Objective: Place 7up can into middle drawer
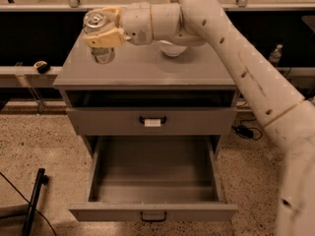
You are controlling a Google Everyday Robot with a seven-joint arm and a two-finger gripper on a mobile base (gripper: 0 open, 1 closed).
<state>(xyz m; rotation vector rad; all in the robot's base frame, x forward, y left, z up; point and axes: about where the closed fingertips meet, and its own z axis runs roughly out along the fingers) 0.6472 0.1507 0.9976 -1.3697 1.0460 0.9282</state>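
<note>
We see our gripper [101, 27] in the upper left of the frame, its two fingers pinching the 7up can [102, 54] from both sides. The can is upright at the left side of the cabinet top [147, 70]. Low in the frame, the middle drawer [152, 211] is pulled wide open.

A white bowl [172, 49] sits on the cabinet top [147, 72], above a tagged drawer [197, 121]; a bottle [276, 55] stands far right.
</note>
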